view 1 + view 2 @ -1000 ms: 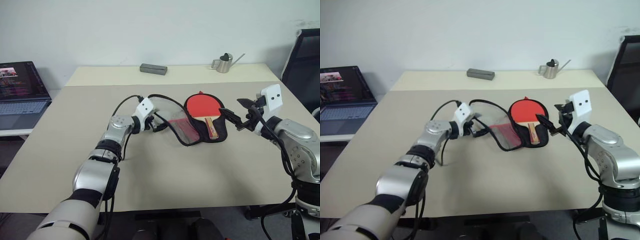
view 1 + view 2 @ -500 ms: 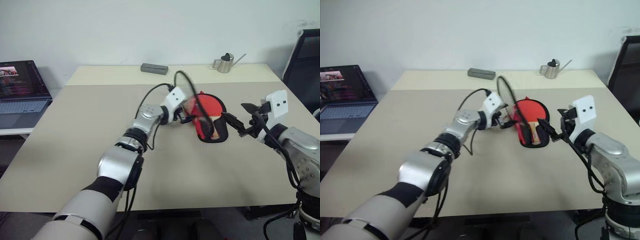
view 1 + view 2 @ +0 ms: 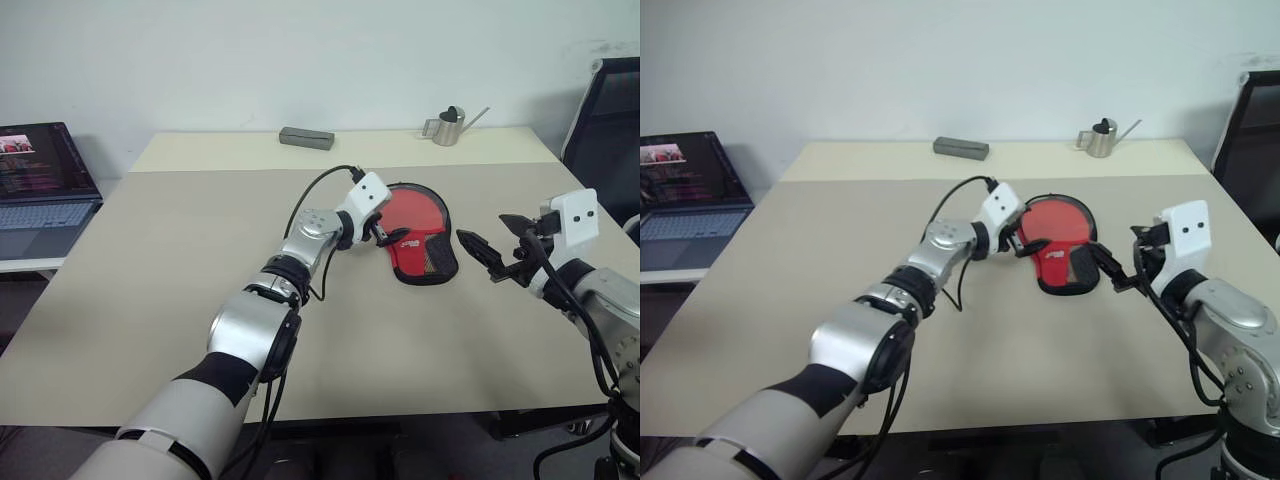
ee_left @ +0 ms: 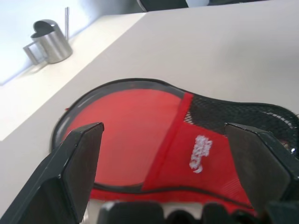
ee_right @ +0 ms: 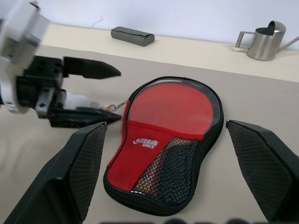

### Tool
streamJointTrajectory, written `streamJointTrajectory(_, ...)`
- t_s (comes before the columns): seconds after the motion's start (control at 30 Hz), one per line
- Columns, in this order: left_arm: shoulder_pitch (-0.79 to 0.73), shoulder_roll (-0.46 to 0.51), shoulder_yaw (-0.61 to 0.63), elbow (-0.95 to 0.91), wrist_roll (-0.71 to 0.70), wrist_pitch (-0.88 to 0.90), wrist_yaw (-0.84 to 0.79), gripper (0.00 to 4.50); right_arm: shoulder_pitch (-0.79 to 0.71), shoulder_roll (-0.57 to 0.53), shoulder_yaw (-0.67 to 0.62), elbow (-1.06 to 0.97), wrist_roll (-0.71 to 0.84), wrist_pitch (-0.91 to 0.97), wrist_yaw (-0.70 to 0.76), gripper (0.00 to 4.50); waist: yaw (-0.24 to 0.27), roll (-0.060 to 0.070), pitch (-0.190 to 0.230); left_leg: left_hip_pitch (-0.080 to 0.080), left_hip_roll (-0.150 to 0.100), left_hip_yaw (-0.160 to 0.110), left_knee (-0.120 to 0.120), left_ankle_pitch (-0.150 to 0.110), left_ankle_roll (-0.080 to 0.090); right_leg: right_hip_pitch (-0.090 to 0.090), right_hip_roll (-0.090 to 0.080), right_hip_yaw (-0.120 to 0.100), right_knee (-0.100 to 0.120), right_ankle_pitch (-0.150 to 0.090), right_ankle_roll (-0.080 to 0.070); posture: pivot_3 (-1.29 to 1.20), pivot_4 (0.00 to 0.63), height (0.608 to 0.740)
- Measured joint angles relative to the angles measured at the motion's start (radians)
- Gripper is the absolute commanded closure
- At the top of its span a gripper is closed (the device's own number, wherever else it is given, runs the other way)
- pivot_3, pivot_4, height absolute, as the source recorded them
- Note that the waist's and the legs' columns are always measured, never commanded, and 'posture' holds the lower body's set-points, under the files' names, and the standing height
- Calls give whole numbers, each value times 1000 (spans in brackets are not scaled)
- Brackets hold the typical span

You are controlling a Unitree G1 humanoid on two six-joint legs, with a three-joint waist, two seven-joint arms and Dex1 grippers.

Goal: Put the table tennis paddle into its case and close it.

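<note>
The case point(image 3: 418, 243) lies flat on the table's middle, its lid folded over. The table tennis paddle's red face point(image 5: 175, 108) shows through the lid's clear part, and the lower half is a red logo panel point(image 4: 187, 154) and black mesh. My left gripper point(image 3: 393, 236) is open at the case's left edge, level with the table. A short chain point(image 5: 115, 107) runs from that edge to a small white thing between its fingers. My right gripper point(image 3: 482, 228) is open, just off the case's right side and not touching it.
A steel watering can point(image 3: 447, 126) and a grey box point(image 3: 307, 137) stand at the back of the table point(image 3: 150, 300). A laptop point(image 3: 40, 185) sits on a side desk at the left. A black chair point(image 3: 610, 120) is at the right.
My left gripper swept right, carrying the open lid up and over onto the paddle. The case went from open to folded shut. My right gripper drew back a little.
</note>
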Motion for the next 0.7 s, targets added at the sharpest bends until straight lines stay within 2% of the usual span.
streamJointTrajectory(0.2, 76, 128, 78, -109, -114, -37, -246, 0, -83, 23, 120, 202, -70, -101, 49, 23, -6, 0, 0, 1, 0, 1, 0, 0, 0, 0, 1, 1, 0, 0, 0, 0, 150, 740)
streamJointTrajectory(0.37, 289, 258, 103, -430, -247, 145, -471, 0, -149, 25, 188, 438, -142, -211, 145, 23, -13, 1, 0, 0, 0, 0, 0, 0, 0, -1, 1, 2, 0, 0, -1, 0, 150, 740)
streamJointTrajectory(0.47, 435, 327, 101, -722, -318, 322, -499, 0, -223, 28, 212, 600, -181, -272, 192, 23, -15, 1, 0, 0, 0, 0, 0, 0, 0, -1, 1, 2, 0, 0, -1, 0, 150, 740)
streamJointTrajectory(0.7, 595, 425, 120, -1082, -397, 534, -402, 0, -361, 56, 222, 880, -248, -377, 242, 23, -10, 1, 0, 1, 1, 0, 0, 0, 0, 0, 1, 2, 0, 1, -1, 0, 150, 740)
